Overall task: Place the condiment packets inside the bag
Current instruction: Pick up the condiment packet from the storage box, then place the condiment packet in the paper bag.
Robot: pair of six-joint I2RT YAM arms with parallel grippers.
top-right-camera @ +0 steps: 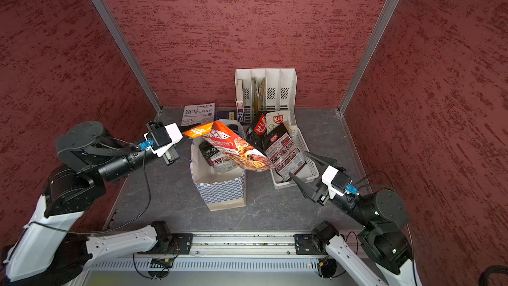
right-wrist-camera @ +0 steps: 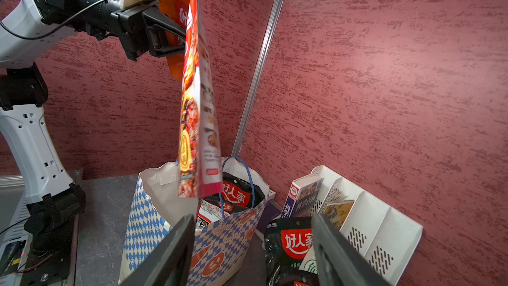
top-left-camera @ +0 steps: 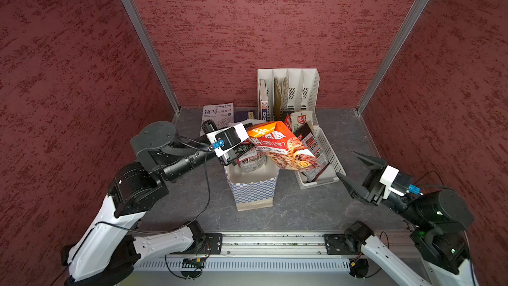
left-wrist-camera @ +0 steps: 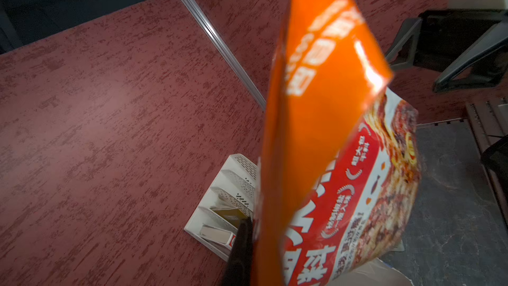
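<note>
Jaws of the left gripper (right-wrist-camera: 177, 41) pinch the orange packet (top-left-camera: 283, 147) by its top edge, above the rim of the bag (top-left-camera: 253, 191); right gripper (top-left-camera: 345, 162) gapes empty near the basket (top-left-camera: 334, 158), clear of both

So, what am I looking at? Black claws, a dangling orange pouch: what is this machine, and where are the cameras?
Two robot arms stand at a table. Two pictures look down from overhead; the other two come from cameras on each arm's wrist. The left gripper is shut on the orange packet, hanging it above the bag, which holds other packets. The right gripper is open and empty. Further packets lie in the white basket; behind stand a file rack and a book.
</note>
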